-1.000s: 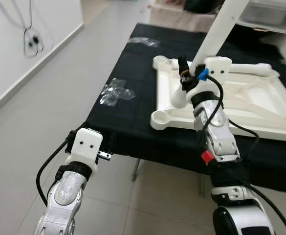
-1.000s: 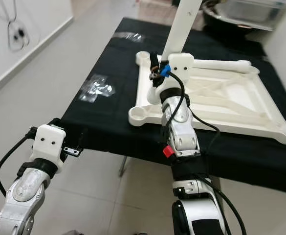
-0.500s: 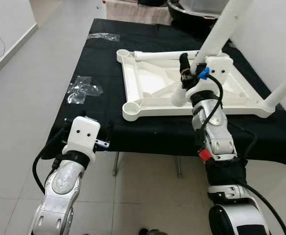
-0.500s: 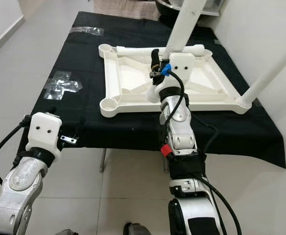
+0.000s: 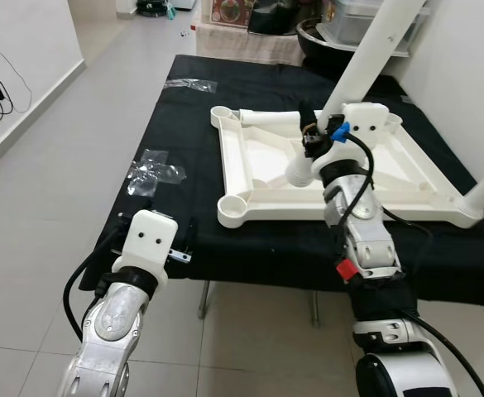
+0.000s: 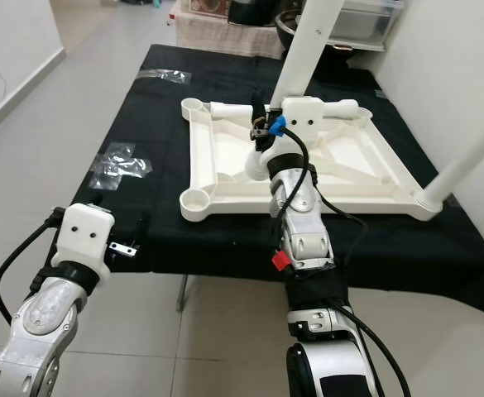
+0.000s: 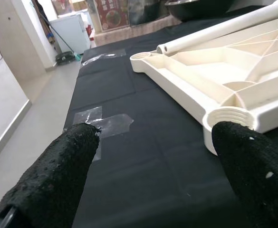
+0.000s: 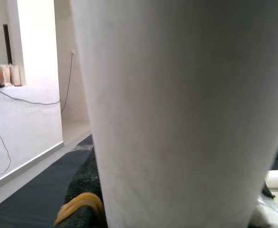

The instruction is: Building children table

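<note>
Grey floor tiles run under a low table draped in black cloth point(image 5: 250, 99), with a white wall along one side and a black cable hanging on it. Upside down on the cloth lies the white plastic children's tabletop point(image 5: 262, 161), ribbed underside up, a round socket at each corner. One long white plastic leg point(image 5: 374, 50) rises at a slant above the tabletop; a second white leg point(image 6: 465, 157) stands at the far right corner socket, and a third white leg point(image 6: 341, 107) lies flat along the far edge.

The right gripper point(image 5: 312, 132) is up against the base of the slanted leg, and in its wrist view the white tube sits tight between the black fingers point(image 8: 84, 190), so it looks clamped around it, though the contact itself is hard to see from above. The left gripper point(image 7: 153, 190) hovers at the near left edge of the table, its two black fingers point(image 7: 58, 175) spread wide apart and holding nothing, just short of the nearest corner socket point(image 7: 231, 121). Crumpled clear plastic wrap point(image 5: 155, 172) lies on the cloth to the left of the tabletop.
</note>
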### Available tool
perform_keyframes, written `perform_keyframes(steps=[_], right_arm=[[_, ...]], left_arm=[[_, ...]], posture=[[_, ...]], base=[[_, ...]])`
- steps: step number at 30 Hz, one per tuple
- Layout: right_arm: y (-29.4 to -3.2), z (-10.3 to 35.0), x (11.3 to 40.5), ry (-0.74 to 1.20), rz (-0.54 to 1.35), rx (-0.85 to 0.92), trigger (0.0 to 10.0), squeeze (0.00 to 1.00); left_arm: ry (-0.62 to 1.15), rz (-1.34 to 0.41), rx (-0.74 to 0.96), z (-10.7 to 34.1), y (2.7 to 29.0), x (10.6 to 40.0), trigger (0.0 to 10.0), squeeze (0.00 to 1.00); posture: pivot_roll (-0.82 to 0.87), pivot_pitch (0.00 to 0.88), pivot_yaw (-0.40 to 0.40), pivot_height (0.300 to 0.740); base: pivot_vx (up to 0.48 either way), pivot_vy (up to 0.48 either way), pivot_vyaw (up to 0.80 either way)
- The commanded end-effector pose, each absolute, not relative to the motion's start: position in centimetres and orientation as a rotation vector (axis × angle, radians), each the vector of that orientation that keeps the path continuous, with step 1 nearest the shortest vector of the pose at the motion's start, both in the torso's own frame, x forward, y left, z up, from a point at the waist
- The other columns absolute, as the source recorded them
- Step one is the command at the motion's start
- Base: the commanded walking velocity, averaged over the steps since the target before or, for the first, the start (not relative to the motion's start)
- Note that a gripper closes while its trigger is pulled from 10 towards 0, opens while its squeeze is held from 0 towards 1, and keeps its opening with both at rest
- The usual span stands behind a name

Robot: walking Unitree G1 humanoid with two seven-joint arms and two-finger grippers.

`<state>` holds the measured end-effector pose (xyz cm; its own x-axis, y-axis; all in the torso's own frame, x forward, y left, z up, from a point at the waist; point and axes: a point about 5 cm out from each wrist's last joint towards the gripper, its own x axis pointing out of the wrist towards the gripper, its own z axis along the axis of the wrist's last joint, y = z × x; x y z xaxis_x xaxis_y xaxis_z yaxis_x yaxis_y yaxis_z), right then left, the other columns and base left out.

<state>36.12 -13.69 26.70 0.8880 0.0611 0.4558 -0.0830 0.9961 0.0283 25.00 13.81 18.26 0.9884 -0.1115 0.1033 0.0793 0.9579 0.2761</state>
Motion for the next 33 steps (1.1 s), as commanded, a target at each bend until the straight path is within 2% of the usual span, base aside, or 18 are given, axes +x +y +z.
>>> perform_keyframes(steps=[1, 7, 21, 33], right_arm=[[-13.6, 26.8, 36.1, -0.488, 0.075, 0.051, 10.0, 0.00], [-13.5, 26.7, 36.0, -0.484, 0.078, 0.052, 10.0, 0.00], [-13.8, 27.5, 36.1, -0.516, 0.085, 0.051, 10.0, 0.00], [-13.8, 27.7, 36.2, -0.515, 0.102, 0.055, 10.0, 0.00]], left_arm=[[-0.121, -0.103, 0.283, 18.3, 13.7, 24.9, 10.0, 0.00], [-0.118, -0.100, 0.284, 18.1, 13.7, 24.8, 10.0, 0.00], [-0.096, -0.093, 0.272, 17.4, 13.8, 24.5, 10.0, 0.00], [-0.116, -0.097, 0.254, 18.0, 13.4, 24.7, 10.0, 0.00]], posture=[[0.12, 0.150, -0.119, 0.740], [0.11, 0.134, -0.114, 0.740], [0.11, 0.089, -0.108, 0.740], [0.10, 0.105, -0.101, 0.740]], base=[[0.304, 0.000, 0.00], [0.294, 0.000, 0.00], [0.000, 0.000, 0.00], [0.000, 0.000, 0.00]])
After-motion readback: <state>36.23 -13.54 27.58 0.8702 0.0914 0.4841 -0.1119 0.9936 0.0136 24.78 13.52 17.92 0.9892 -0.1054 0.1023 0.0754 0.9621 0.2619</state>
